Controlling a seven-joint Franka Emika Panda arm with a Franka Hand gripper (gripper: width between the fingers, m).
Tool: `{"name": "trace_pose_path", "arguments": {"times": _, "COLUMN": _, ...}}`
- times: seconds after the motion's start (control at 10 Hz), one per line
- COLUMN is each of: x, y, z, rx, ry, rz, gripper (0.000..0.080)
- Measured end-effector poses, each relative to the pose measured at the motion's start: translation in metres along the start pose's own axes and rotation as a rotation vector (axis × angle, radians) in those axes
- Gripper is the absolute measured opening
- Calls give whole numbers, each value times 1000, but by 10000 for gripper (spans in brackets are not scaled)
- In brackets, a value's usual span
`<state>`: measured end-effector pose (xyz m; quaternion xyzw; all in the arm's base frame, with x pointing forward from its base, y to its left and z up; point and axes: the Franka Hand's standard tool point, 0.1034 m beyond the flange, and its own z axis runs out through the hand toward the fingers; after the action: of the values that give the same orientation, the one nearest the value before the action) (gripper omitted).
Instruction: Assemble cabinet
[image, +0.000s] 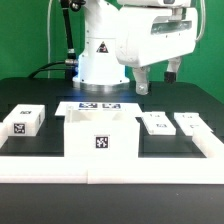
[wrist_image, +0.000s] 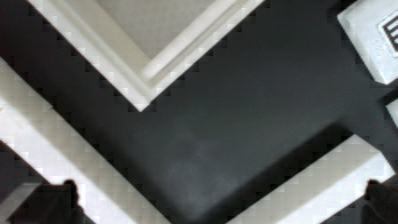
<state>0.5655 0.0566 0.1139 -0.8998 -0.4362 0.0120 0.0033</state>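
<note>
The white open-topped cabinet body stands in the middle of the black table, with a marker tag on its front. A small white block lies to the exterior view's left of it. Two flat white panels lie to its right. My gripper hangs above the table in front of the panels, open and empty. In the wrist view my gripper is open over bare dark table. A white angled corner of a part lies beyond it, and a tagged panel shows at the frame's edge.
The marker board lies flat behind the cabinet body, in front of the robot base. A low white rail runs along the table's front edge. White bands cross the wrist view's lower corners.
</note>
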Motion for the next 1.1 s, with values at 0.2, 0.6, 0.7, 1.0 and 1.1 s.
{"name": "trace_pose_path", "arguments": {"times": 0.2, "x": 0, "y": 0, "z": 0, "rx": 1, "ry": 0, "rz": 0, "gripper": 798}}
{"name": "trace_pose_path", "arguments": {"times": 0.6, "x": 0, "y": 0, "z": 0, "rx": 1, "ry": 0, "rz": 0, "gripper": 798}}
{"name": "trace_pose_path", "arguments": {"times": 0.7, "x": 0, "y": 0, "z": 1, "rx": 1, "ry": 0, "rz": 0, "gripper": 798}}
{"name": "trace_pose_path", "arguments": {"times": 1.0, "x": -23, "y": 5, "z": 14, "rx": -56, "ry": 47, "rz": -232, "gripper": 798}}
{"name": "trace_pose_path", "arguments": {"times": 1.1, "x": -32, "y": 12, "z": 17, "rx": -69, "ry": 51, "rz": -343, "gripper": 798}}
